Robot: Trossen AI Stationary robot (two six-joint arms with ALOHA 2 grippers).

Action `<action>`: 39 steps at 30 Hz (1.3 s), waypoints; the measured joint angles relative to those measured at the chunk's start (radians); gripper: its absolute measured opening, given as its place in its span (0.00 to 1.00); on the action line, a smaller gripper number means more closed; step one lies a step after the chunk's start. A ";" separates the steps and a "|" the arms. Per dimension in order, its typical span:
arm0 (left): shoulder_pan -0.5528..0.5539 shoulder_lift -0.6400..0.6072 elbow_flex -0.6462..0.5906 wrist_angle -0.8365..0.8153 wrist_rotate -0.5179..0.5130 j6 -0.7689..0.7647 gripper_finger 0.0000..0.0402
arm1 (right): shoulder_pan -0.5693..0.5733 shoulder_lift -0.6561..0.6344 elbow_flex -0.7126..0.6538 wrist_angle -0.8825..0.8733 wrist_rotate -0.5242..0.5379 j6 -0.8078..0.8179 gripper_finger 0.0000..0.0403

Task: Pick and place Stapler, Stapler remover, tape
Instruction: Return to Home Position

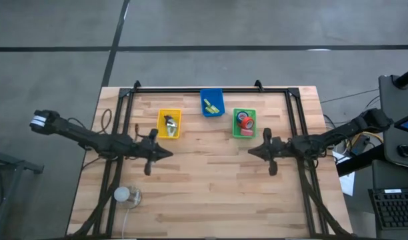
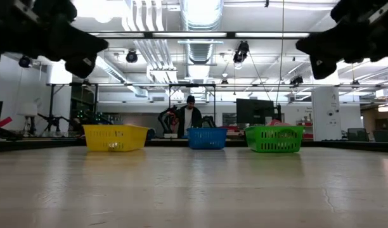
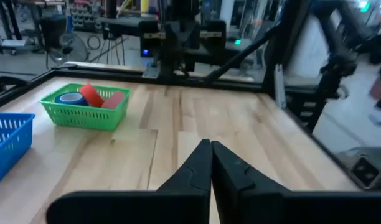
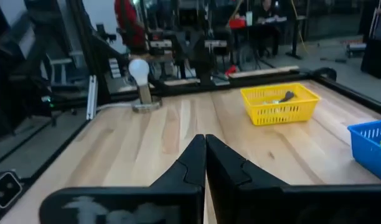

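The tape rolls point(image 1: 245, 123), red and blue rings, lie in the green tray point(image 1: 244, 135) at the table's far middle; the left wrist view shows them too point(image 3: 91, 97). A dark stapler remover point(image 1: 170, 124) lies in the yellow tray point(image 1: 169, 134). A yellow-green stapler point(image 1: 211, 105) lies in the blue tray point(image 1: 213, 93). My left gripper point(image 1: 169, 154) hovers shut over bare table, near of the yellow tray. My right gripper point(image 1: 250, 151) hovers shut near of the green tray. Neither holds anything.
A lamp bulb on a round base point(image 1: 126, 195) stands at the table's near left. A black frame point(image 1: 211, 89) runs along the far edge and both sides. Bare wood lies between the grippers and toward the near edge. A person point(image 2: 190, 117) stands in the room beyond.
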 joint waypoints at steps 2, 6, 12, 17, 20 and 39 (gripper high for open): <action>0.000 -0.073 -0.042 0.000 0.002 -0.015 0.02 | 0.000 -0.056 -0.033 0.000 0.000 0.000 0.02; 0.000 -0.207 -0.110 -0.021 0.001 -0.010 0.03 | 0.000 -0.169 -0.092 -0.005 0.011 -0.044 0.02; 0.000 -0.365 -0.163 -0.093 0.014 -0.027 0.01 | 0.000 -0.314 -0.105 -0.151 0.021 -0.035 0.02; 0.001 -0.463 -0.163 -0.213 0.018 -0.034 0.03 | 0.000 -0.413 -0.105 -0.288 0.021 -0.040 0.02; 0.001 -0.516 -0.163 -0.240 0.046 -0.028 0.03 | 0.000 -0.466 -0.105 -0.360 0.021 -0.041 0.02; 0.002 -0.732 -0.157 -0.491 0.093 0.029 0.01 | 0.000 -0.705 -0.105 -0.558 0.009 -0.134 0.02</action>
